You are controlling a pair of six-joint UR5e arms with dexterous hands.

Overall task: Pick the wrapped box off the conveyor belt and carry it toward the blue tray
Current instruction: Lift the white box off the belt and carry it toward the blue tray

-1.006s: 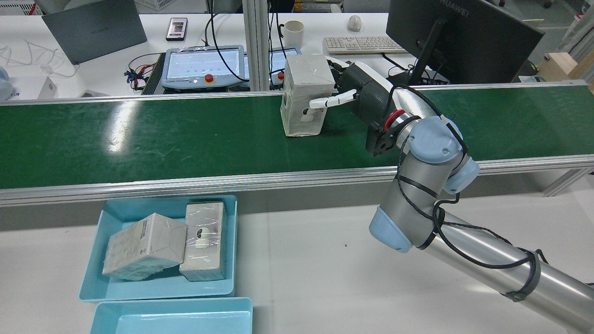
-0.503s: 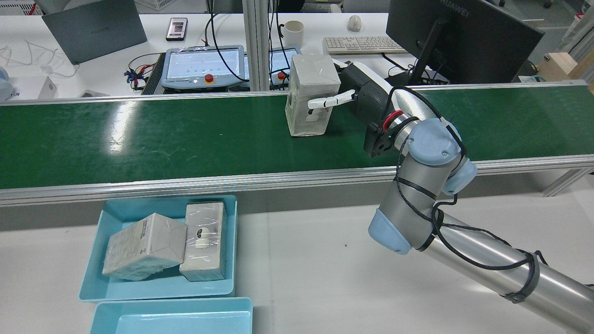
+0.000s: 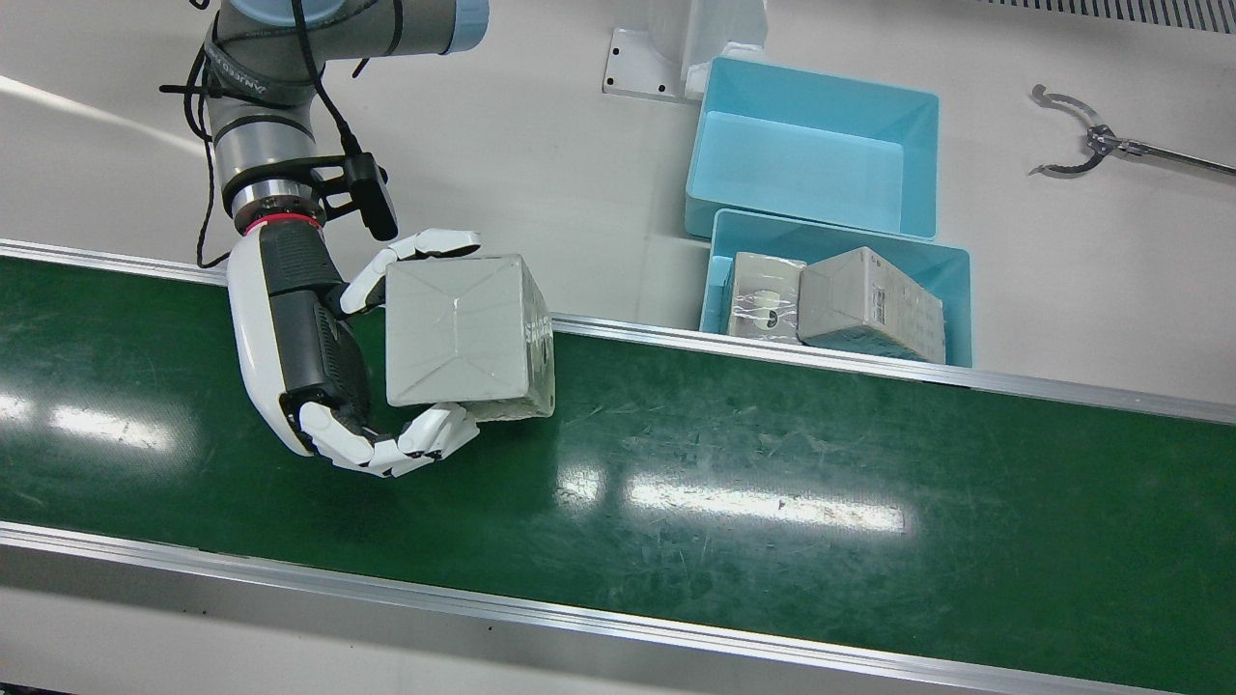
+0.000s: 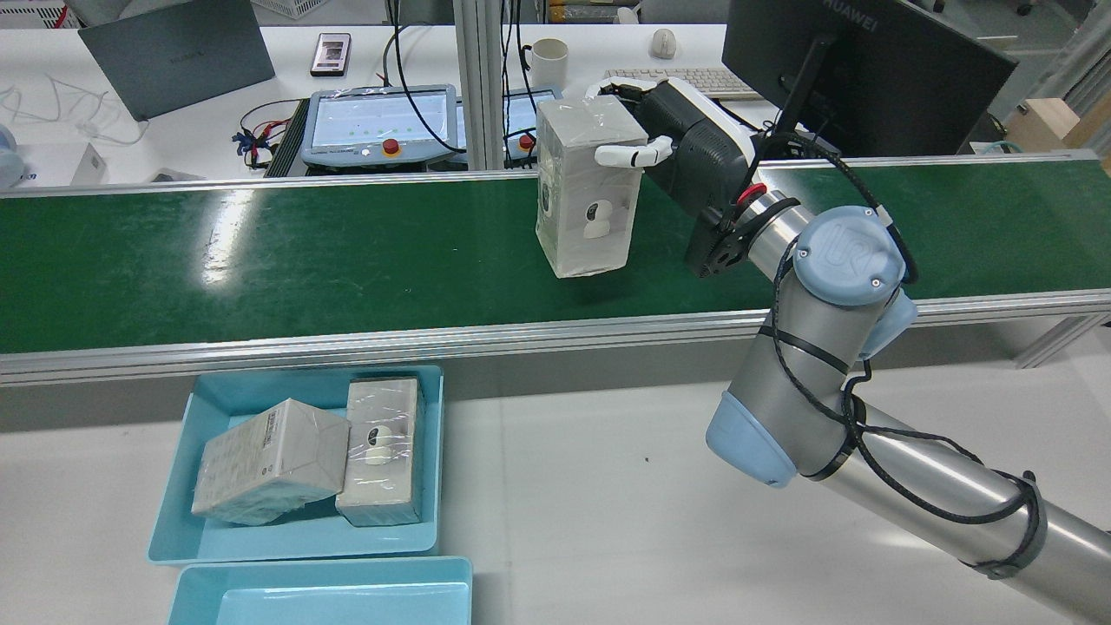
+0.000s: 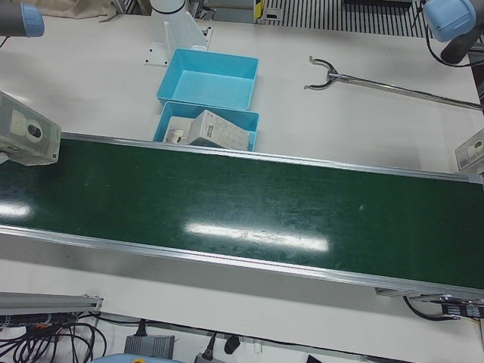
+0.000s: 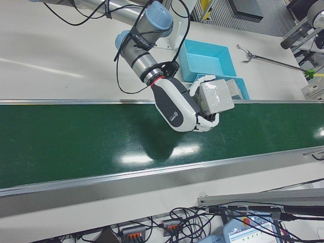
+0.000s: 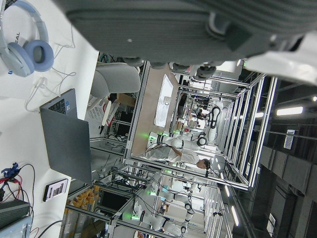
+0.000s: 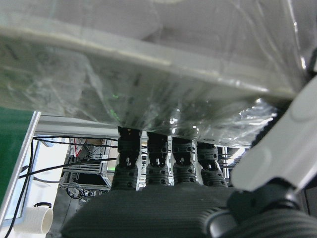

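The wrapped box (image 4: 583,187), a grey carton in clear film with a camera pictured on its side, hangs slightly tilted above the green conveyor belt (image 4: 260,260). My right hand (image 4: 694,148) is shut on it, fingers around its far side and thumb on the near face. From the front, the box (image 3: 463,338) sits between the fingers of that hand (image 3: 299,347); it also shows as the box (image 6: 215,98) and the box (image 5: 26,140). The blue tray (image 4: 295,549) lies to the left below the belt. Of my left hand only the dark palm (image 7: 148,25), fingertips and pale thumb show.
The blue tray (image 3: 840,232) holds two wrapped boxes. A second, empty blue tray (image 3: 811,154) sits right in front of it. A metal grabber tool (image 3: 1091,145) lies on the white table. Beyond the belt are teach pendants, a mug, a keyboard and a monitor.
My right hand has raised the box clear of the belt and drawn it a little toward the near rail. The arm's wrist has swung upward with it.
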